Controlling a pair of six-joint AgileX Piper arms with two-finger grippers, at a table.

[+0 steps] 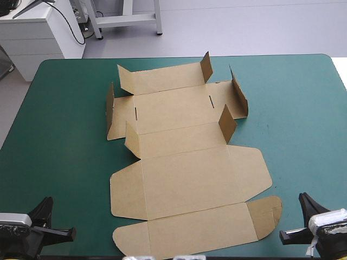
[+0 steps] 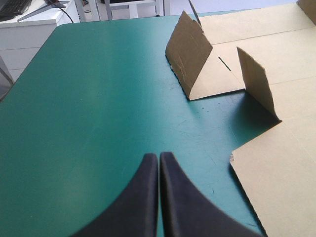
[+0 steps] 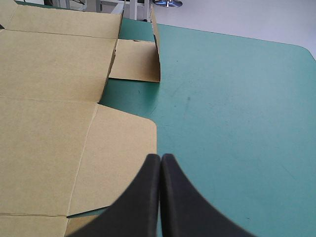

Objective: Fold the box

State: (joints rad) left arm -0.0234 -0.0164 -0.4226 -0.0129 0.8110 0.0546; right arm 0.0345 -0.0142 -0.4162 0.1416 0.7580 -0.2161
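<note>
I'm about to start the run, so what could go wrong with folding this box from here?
The box lies loose on the teal-green cover; a push might slide it rather than crease it. The raised side flaps could get knocked flat by a reaching arm.

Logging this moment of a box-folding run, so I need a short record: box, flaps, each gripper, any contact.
box: cut sheet of brown board, unfolded on the teal-green table cover
side flaps: several raised at the far half; near panels flat
left gripper: black fin-shaped fingers shut, over bare cover beside the box
right gripper: shut, beside the box's near right flap
contact: none
</note>
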